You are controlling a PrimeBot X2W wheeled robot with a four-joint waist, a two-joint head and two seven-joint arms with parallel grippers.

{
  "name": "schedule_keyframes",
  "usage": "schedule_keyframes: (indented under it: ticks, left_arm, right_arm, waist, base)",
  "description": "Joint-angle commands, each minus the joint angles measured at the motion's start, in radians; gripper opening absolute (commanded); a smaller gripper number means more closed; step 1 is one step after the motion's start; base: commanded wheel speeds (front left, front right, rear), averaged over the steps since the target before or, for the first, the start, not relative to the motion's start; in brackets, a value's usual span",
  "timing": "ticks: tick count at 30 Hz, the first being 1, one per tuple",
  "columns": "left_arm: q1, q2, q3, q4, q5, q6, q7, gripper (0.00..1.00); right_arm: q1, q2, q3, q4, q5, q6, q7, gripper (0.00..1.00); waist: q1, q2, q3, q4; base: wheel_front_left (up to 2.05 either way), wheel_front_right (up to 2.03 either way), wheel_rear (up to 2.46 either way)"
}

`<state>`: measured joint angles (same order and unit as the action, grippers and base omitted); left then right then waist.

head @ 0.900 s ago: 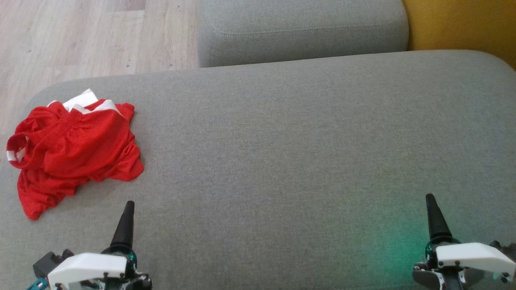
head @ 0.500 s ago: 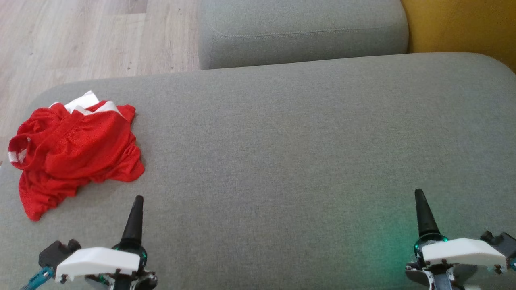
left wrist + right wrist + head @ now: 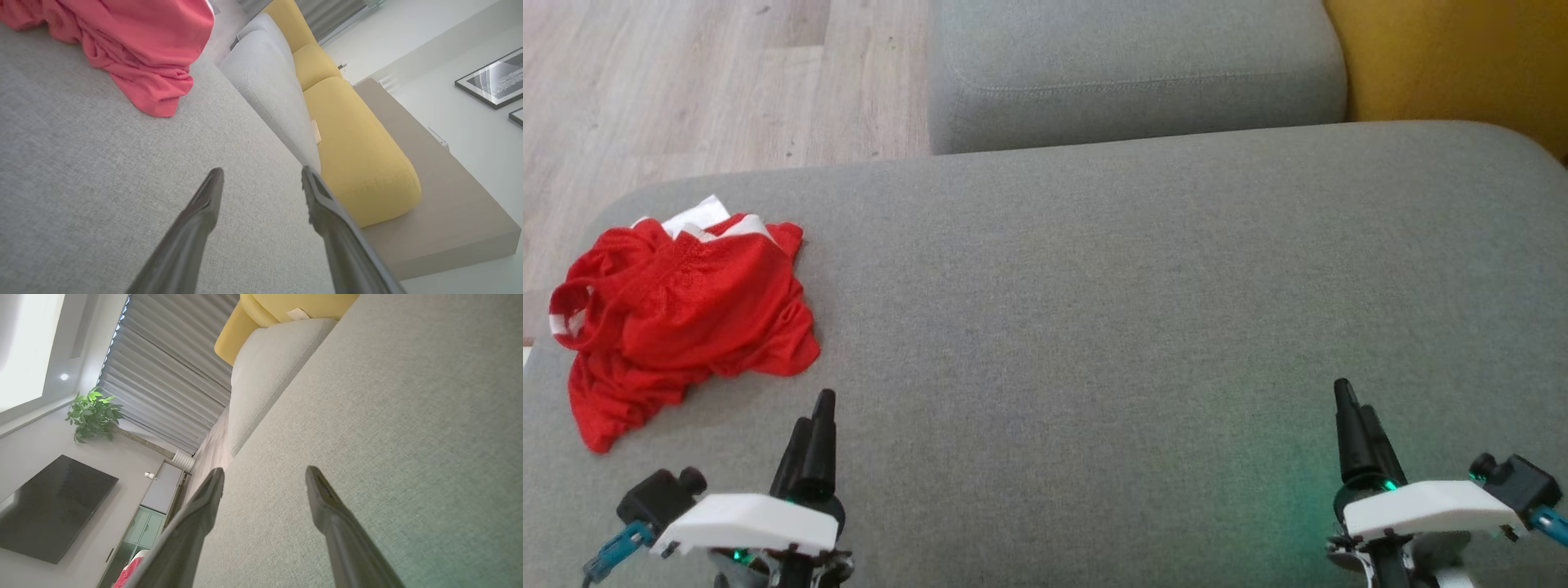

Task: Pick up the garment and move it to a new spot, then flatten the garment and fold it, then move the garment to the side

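Observation:
A crumpled red garment (image 3: pixel 682 314) with white trim lies in a heap at the far left of the grey cushion (image 3: pixel 1094 310). In the left wrist view the garment (image 3: pixel 135 49) sits at the top left, well ahead of the fingers. My left gripper (image 3: pixel 817 408) hovers low at the near left, below and to the right of the heap, open and empty (image 3: pixel 261 175). At the near right, far from the cloth, my right gripper (image 3: pixel 1349 400) is open with nothing between its fingers (image 3: pixel 263 473).
A second grey cushion (image 3: pixel 1135 73) lies beyond the main one, with a yellow cushion (image 3: pixel 1454 57) at the far right. Wooden floor (image 3: pixel 686 82) shows past the cushion's left and far edges. The garment lies close to the left edge.
The head camera has tilted, so the whole scene sits lower. Both grippers have turned about their wrists and moved inward; each now shows two fingers. The garment lies as before.

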<state>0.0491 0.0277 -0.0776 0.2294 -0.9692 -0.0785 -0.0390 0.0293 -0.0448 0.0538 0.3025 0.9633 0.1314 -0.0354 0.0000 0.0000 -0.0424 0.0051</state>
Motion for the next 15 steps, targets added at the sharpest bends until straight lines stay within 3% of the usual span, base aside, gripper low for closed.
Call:
schedule_keyframes:
  ticks: [1,15]
  left_arm:
    - [-0.041,0.013,0.009,-0.044,0.034,0.005,-0.013,1.00]
    - [-0.043,0.014,-0.012,-0.077,0.203,0.029,-0.054,1.00]
  right_arm:
    - [-0.049,-0.007,0.017,-0.041,-0.033,0.000,-0.015,1.00]
    - [-0.068,-0.004,0.067,-0.054,-0.204,0.000,-0.056,1.00]
  waist:
    - [0.0000,0.0000,-0.001,0.000]
    - [0.0000,0.0000,0.000,0.001]
  base:
    - [0.00,0.00,0.00]
    - [0.00,0.00,0.00]
